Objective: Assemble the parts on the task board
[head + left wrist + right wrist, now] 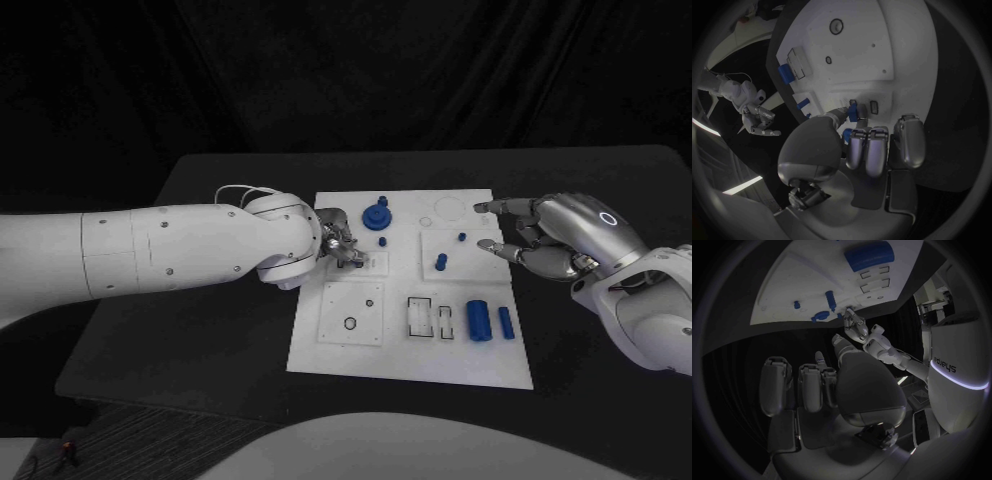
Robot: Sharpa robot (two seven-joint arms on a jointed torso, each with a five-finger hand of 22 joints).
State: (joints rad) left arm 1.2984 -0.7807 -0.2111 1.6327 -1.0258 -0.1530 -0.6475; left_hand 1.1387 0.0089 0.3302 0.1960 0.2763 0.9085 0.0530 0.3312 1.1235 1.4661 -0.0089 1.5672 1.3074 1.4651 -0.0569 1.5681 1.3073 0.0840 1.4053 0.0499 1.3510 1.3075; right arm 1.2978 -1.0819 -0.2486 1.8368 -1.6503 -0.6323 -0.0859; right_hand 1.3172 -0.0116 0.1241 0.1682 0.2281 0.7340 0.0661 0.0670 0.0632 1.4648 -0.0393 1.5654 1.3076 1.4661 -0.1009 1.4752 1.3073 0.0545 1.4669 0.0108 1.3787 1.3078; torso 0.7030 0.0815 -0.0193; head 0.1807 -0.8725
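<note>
The white task board (411, 355) lies mid-table. My left hand (339, 243) is over the board's left upper part; its thumb and a finger pinch a small blue part (853, 109) just above the board, next to a small rectangular slot (874, 106). A round stacked blue part (378, 216) stands just beyond that hand. My right hand (555, 238) hovers at the board's right edge, fingers apart and holding nothing. Near it stand a blue peg (440, 263) and a tiny blue stud (462, 237). Two blue cylinders (490, 321) lie on the board's near right.
Two rectangular slots (420, 316) sit left of the cylinders. A square plate with round holes (351, 323) is at the board's near left, and a ring outline (450, 206) at its far side. Black table (202, 330) surrounds the board.
</note>
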